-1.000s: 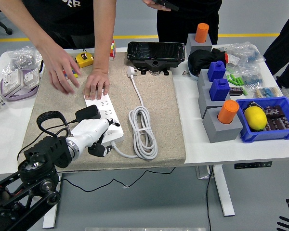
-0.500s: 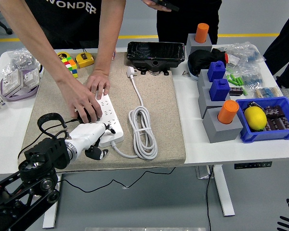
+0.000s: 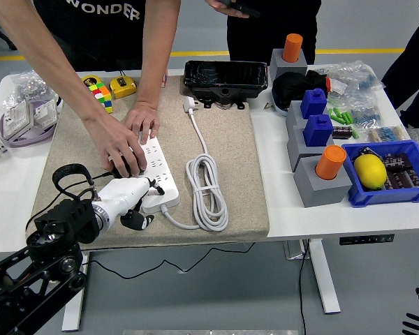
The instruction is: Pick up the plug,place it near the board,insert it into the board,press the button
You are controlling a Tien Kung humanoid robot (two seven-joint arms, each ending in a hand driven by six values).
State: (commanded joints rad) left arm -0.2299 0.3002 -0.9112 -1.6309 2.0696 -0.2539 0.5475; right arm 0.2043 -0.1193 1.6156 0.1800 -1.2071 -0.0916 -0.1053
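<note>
White multi-socket power strip (image 3: 156, 176): flat on the beige fabric mat (image 3: 230, 139) on the white desk (image 3: 279, 209). Black plug (image 3: 128, 166): on the strip's near-left part, covered by a person's hand (image 3: 119, 150); the same person's other hand (image 3: 141, 120) pressing the strip's far end. Left hand (image 3: 126, 197), white: beside the strip's near end, fingers (image 3: 148, 185) loosely apart, holding nothing. Right hand (image 3: 417, 322): at the lower right corner, off the desk; finger state cannot be told. Coiled white cable (image 3: 207, 188): right of the strip.
</note>
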